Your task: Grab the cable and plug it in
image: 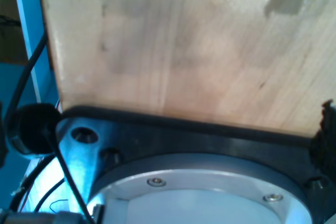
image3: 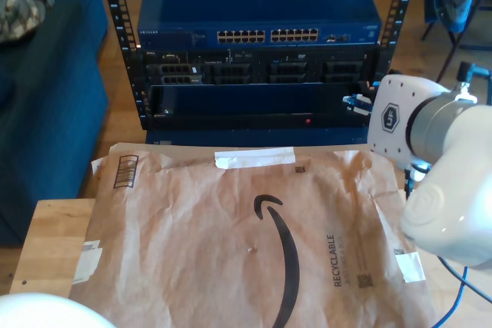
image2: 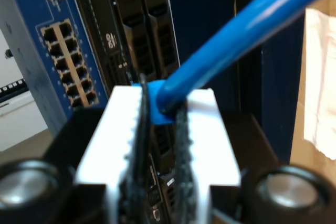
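Blue cable pinched and hovering at the rack, port alignment is the whole game now

Blue cable (image2: 247, 30) sits clamped between the pads of my second tool (image2: 160, 129), jaws nearly closed on it just behind the plug end, rest of it trailing off up and away. Looks like the approach step: plug tip close to the rack gear, not seated yet. Switch ports (image2: 68, 61) off to one side, dark drive bays (image2: 142, 30) straight ahead, so needs shifting toward the ports before pushing. Go slow, keep the plug square to the socket, latch tab oriented right. In the exterior view the arm (image3: 419, 124) hangs at the rack's right end by the switch (image3: 257, 9). My first tool: jaws open, just wood bench (image: 184, 45) and an arm base (image: 199, 182).
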You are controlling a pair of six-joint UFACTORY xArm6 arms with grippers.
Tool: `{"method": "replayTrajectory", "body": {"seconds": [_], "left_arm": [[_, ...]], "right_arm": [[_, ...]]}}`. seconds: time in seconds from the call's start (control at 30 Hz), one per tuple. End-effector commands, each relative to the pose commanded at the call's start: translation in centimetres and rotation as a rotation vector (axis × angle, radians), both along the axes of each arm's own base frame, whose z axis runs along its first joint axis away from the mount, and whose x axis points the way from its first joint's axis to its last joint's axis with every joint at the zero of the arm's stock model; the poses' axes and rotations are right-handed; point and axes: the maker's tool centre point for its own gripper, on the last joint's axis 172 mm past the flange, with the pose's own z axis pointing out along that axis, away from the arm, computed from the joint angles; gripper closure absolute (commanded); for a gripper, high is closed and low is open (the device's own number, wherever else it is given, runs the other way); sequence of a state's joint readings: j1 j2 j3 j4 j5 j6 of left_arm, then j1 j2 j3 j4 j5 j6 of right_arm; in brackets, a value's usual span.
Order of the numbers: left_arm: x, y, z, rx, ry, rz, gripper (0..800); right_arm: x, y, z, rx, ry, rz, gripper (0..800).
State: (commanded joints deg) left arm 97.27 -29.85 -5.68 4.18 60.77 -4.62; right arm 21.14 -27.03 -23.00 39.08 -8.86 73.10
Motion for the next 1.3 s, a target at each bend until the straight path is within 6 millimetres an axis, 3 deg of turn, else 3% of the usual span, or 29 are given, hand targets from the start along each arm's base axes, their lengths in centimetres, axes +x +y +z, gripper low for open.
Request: {"method": "replayTrajectory", "body": {"seconds": [0.17, 0.23, 0.4, 0.83, 1.13, 1.2, 1.3], "left_arm": [[0.0, 0.0, 0.0, 0.0, 0.001, 0.0, 0], [0.0, 0.1, 0.0, 0.002, 0.001, 0.0, 0], [0.0, 0.0, 0.0, -0.002, 0.0, -0.002, 0], [0.0, 0.1, 0.0, 0.003, 0.0, 0.0, 0], [0.0, 0.0, 0.0, 0.0, 0.0, 0.0, 0], [0.0, 0.0, 0.0, 0.0, 0.0, -0.002, 0], [0.0, 0.0, 0.0, 0.0, 0.0, 0.0, 0]], "right_arm": [[-0.1, 0.2, 0.4, -0.005, -0.009, 0.01, 800], [-0.4, 1.4, 0.4, -0.01, -0.009, 0.039, 800], [-1.6, 3.1, -1.3, -0.029, 0.015, 0.085, 800], [0.2, 3.9, -0.4, -0.036, 0.002, 0.088, 799], [2.0, 2.5, 0.7, -0.114, -0.124, 0.036, 798], [2.0, 3.3, 1.5, -0.128, -0.189, 0.03, 799], [2.4, 3.8, 1.3, -0.139, -0.2, 0.03, 799]]}}
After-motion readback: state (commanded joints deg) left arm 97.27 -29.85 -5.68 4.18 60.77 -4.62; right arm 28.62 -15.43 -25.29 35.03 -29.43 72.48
